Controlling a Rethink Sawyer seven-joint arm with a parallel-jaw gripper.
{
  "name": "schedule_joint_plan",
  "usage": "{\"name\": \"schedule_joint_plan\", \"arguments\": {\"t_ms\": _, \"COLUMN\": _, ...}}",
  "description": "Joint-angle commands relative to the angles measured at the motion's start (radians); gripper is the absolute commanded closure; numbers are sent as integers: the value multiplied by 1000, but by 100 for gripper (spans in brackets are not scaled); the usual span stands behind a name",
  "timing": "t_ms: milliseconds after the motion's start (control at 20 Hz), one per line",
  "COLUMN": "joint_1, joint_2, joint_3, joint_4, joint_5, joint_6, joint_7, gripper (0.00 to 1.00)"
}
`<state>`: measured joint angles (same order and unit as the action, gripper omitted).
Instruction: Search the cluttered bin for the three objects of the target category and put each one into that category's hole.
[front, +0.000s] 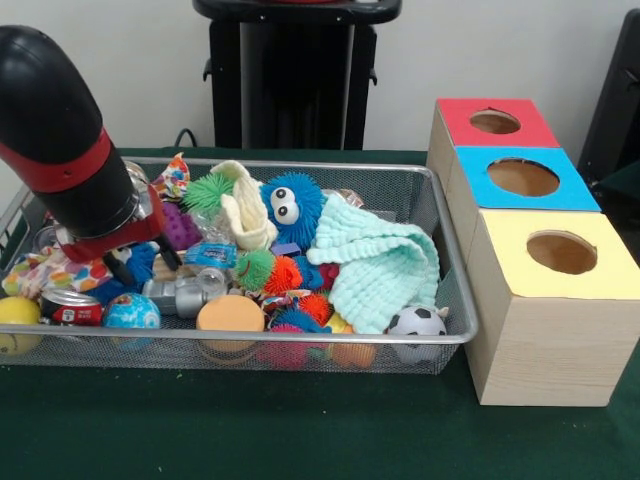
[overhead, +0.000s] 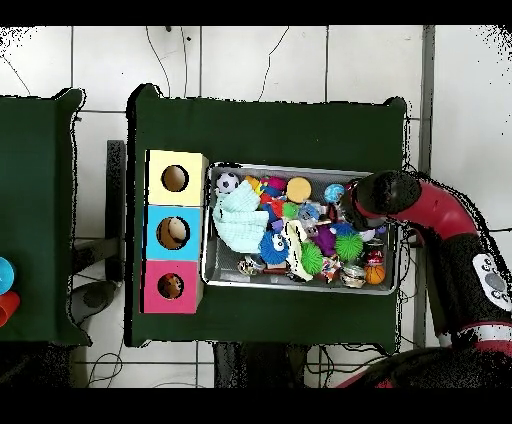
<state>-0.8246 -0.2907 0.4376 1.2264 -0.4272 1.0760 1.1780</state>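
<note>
Reaching into the silver wire-mesh bin (front: 455, 330), the claw (front: 140, 268) hangs over a blue fuzzy toy; I cannot tell its grip. The mint-green waffle-knit cloth (front: 385, 265) lies nearest the yellow-faced box's round hole (front: 561, 252).

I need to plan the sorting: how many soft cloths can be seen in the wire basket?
3: mint-green waffle-knit cloth at the end nearest the boxes, cream cloth near the middle, polka-dot white cloth at the far end under the arm. More may be buried.
</note>
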Motion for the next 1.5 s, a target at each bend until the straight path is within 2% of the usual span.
{"name": "schedule_joint_plan", "arguments": {"t_ms": 50, "joint_1": -50, "joint_2": -119, "joint_3": -19, "joint_4": 187, "joint_5": 21, "joint_6": 106, "joint_7": -69, "gripper": 0}}
{"name": "schedule_joint_plan", "arguments": {"t_ms": 350, "joint_1": -57, "joint_2": -260, "joint_3": -9, "joint_4": 249, "joint_5": 67, "joint_6": 220, "joint_7": -78, "gripper": 0}}
{"name": "schedule_joint_plan", "arguments": {"t_ms": 600, "joint_1": -54, "joint_2": -320, "joint_3": 1, "joint_4": 257, "joint_5": 70, "joint_6": 262, "joint_7": -70, "gripper": 0}}
{"name": "schedule_joint_plan", "arguments": {"t_ms": 800, "joint_1": -55, "joint_2": -327, "joint_3": 9, "joint_4": 273, "joint_5": 71, "joint_6": 246, "joint_7": -48, "gripper": 0}}
{"name": "schedule_joint_plan", "arguments": {"t_ms": 1500, "joint_1": -65, "joint_2": -243, "joint_3": 1, "joint_4": 273, "joint_5": 28, "joint_6": 90, "joint_7": -20, "gripper": 0}}
